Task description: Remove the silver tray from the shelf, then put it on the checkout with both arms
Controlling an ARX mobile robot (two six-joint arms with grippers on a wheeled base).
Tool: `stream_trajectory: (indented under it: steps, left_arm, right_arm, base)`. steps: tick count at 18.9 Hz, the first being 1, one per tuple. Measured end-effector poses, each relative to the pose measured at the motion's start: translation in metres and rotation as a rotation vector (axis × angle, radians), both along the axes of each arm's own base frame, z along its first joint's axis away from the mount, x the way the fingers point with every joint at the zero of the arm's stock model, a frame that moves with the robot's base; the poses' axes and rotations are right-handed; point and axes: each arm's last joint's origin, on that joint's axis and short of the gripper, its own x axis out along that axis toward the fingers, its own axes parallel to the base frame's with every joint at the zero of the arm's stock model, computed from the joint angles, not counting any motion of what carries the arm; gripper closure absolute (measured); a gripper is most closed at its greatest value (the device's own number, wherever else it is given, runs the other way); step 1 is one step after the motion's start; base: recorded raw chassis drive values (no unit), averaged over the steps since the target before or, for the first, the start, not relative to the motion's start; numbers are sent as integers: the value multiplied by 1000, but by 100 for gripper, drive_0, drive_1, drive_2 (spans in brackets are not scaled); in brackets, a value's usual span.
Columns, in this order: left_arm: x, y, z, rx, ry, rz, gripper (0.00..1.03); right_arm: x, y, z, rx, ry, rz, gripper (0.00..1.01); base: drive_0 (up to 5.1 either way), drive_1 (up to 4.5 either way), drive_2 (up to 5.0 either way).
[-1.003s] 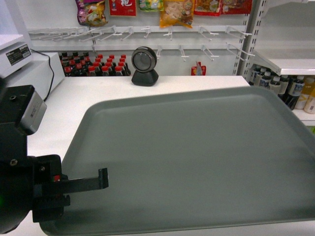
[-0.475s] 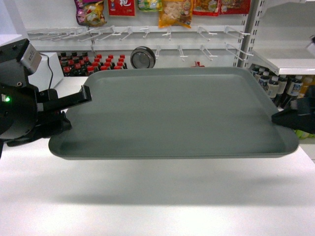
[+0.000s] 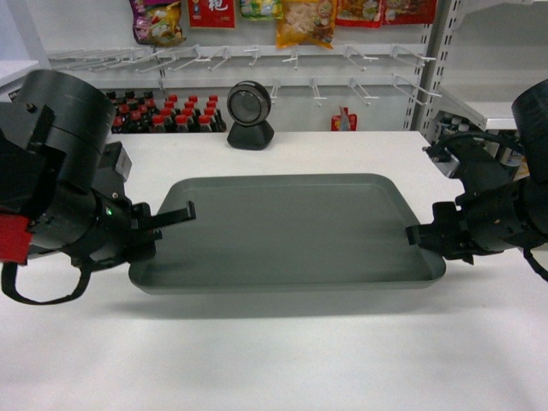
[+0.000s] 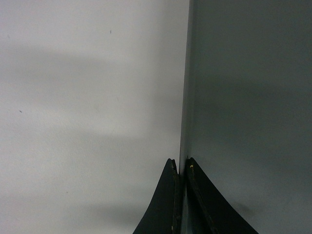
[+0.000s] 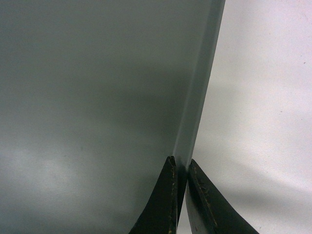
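Store backdrop, bright even light.
White pegboard wall [image 3: 360, 34] with hook rails [image 3: 257, 58], hanging snack packets [image 3: 304, 19]; dark red-capped bottles [image 3: 167, 111] below; side shelving [image 3: 492, 107] at right.

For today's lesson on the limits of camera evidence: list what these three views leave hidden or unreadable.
1. Head view: whether the silver tray touches the checkout; its own body hides the underside.
2. Head view: print on the snack packets; cut by the top edge, too small.
3. Wrist views: most of the tray; frame edges crop it, the left gripper and right gripper showing only jaws.
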Motion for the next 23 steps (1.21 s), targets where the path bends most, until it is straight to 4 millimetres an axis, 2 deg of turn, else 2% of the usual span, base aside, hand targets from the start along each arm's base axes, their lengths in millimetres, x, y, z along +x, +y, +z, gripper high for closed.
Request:
stream_trajectory:
  steps: [2,3,4,5,8,9,11,12,13,14,15,16,17,18,19,21,23]
  left_arm:
    - [4,-3,-11,21,51,2,100]
    - [6,-5,-15,31,61,3,100]
    - [10,-6,-15,44,64,11,95]
    - [11,-5,-14,71,47,48,82]
    - [4,1,-9,75,13,85,54]
    - [-5,1,-1,72,-17,87,45]
    - [-27,-9,37,31,-188,91,27]
    - [-42,-12,62,48,-286,117,18]
    - [-49,-12,73,7,-483,74,20]
    - [-60,-7,76,-2,-658,-23,31]
    - [-78,6,64,66,-722,-73,42]
    - [-104,18,44,141,-721,-97,55]
    - [-116,26,49,169,-780,-95,65]
    - [-125,29,67,180,-869,-99,76]
    - [-138,32,77,187,-918,-112,89]
    - [-147,34,73,190,-897,-122,98]
    - [-153,36,68,192,-872,-126,103]
  right_arm:
    - [4,4,-12,-62,-2,-1,98]
    - [5,6,-17,-101,-15,8,92]
    - [5,8,-18,-140,-29,26,83]
    - [6,7,-17,-176,-76,26,70]
    - [1,-15,-9,-186,-128,-41,42]
    - [-5,-24,0,-175,-162,-59,33]
    - [-26,-42,32,-97,-241,-71,15]
    - [-32,-45,45,-86,-410,-140,14]
    - [-37,-50,53,-90,-576,-252,23]
    - [-59,-50,51,-66,-678,-321,34]
    - [-83,-50,42,-47,-711,-336,46]
    - [-104,-51,45,-31,-763,-354,58]
    - [-116,-50,58,-16,-823,-356,69]
    - [-129,-48,70,-3,-866,-351,81]
    - [-144,-48,70,-3,-859,-349,93]
    - [-154,-48,65,-15,-792,-349,99]
    - [-161,-49,64,-16,-778,-353,99]
  base:
    - [0,0,0]
    - [0,0,0]
    - [0,0,0]
    - [0,0,0]
    - [0,0,0]
    - [0,0,0]
    - [0,0,0]
    - [0,0,0]
    - [0,0,0]
    - [0,0,0]
    - [0,0,0]
    - [0,0,0]
    - [0,0,0]
    - [0,0,0]
    - [0,0,0]
    - [0,0,0]
    - [0,0,0]
